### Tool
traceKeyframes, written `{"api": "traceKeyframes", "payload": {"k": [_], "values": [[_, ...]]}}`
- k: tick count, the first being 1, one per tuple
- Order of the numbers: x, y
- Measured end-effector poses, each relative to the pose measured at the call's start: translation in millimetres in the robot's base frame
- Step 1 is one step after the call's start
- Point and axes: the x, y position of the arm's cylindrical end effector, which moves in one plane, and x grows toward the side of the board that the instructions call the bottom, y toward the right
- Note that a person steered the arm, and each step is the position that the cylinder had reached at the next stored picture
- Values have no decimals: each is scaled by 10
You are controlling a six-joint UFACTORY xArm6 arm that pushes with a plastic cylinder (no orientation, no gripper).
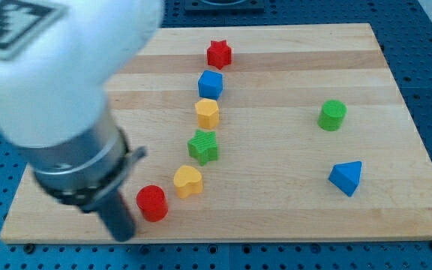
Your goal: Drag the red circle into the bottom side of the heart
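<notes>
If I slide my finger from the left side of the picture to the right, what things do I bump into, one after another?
my tip → red circle → yellow heart → green cylinder → blue triangle. The green star, yellow hexagon, blue cube and red star stack almost above each other in the middle, so I left them out.

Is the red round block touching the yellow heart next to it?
Apart. The camera view shows a thin strip of bare wood between the red circle and the yellow heart.
</notes>
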Motion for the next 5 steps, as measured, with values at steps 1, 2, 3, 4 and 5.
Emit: {"api": "traceKeyframes", "payload": {"k": [1, 2, 3, 4, 5], "values": [[-26, -436], [-126, -23], [-176, 191], [-185, 465], [-184, 737]]}}
